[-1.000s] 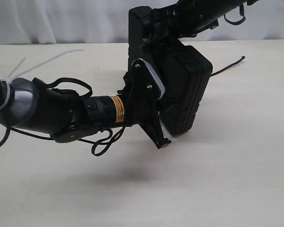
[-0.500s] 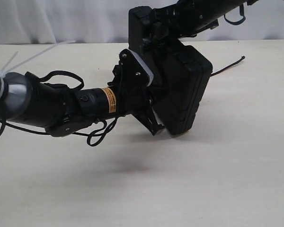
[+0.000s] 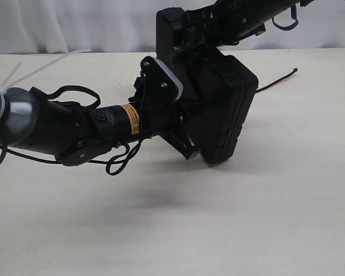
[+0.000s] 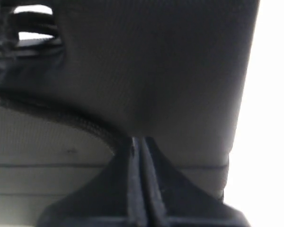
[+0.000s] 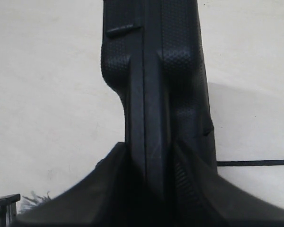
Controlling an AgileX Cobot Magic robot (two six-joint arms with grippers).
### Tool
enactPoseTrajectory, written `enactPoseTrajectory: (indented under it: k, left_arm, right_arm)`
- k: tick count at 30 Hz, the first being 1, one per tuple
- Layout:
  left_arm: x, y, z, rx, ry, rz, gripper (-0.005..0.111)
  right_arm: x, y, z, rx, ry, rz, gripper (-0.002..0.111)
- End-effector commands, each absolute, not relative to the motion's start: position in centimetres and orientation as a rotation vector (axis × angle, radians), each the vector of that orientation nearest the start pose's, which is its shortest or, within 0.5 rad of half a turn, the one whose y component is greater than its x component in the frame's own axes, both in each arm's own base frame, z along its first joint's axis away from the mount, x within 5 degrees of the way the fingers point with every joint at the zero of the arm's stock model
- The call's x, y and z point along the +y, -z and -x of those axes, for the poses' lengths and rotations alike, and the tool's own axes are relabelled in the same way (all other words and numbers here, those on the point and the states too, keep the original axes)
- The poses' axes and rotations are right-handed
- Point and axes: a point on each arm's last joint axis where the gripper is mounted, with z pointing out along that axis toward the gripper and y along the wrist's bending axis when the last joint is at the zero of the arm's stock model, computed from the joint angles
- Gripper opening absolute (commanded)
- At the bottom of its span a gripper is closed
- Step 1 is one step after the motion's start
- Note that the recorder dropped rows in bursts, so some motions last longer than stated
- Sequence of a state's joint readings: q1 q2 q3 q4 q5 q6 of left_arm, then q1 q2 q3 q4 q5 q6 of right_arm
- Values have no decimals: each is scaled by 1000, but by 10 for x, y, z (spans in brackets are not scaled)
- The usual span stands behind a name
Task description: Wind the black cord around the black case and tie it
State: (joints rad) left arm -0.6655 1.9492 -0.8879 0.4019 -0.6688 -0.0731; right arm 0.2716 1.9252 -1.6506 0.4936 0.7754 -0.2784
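Two claws engaged | right gripper (image 5: 149, 150) clamps the black case (image 3: 227, 109) from 12 o'clock, case tilted, unchanged | left gripper (image 4: 137, 142) pinched tight on the black cord (image 4: 61, 118), now shifted toward 11 o'clock versus a second ago | cord tail on table (image 3: 276, 207) at case's 3 o'clock

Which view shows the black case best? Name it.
Exterior view: the black case shows nearly whole, partly behind the arms. Right wrist view shows only its edge between the jaws; left wrist view, just a blurred dark surface.

Tilted black case (image 3: 230, 109), cord (image 3: 276, 81) seemingly behind
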Motion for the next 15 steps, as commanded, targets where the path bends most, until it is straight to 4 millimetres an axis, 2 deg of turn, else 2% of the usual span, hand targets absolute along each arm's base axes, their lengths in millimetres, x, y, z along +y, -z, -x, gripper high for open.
enactPoseTrajectory:
  k: [1,4,10,15]
  left_arm:
    - [-254,-151,-289,1637,534,-967,0]
    - [-252,-146,-292,1651,529,-961,0]
    - [-254,-121,-293,1670,554,-966,0]
    - [-246,-120,-300,1689,533,-936,0]
  right_arm:
    - [146,-291,-413,2423,-585,351,27]
    - [146,-291,-413,2423,-585,351,27]
    - [146,-291,-413,2423,-585,351,27]
    - [146,-291,-413,2423,-585,351,27]
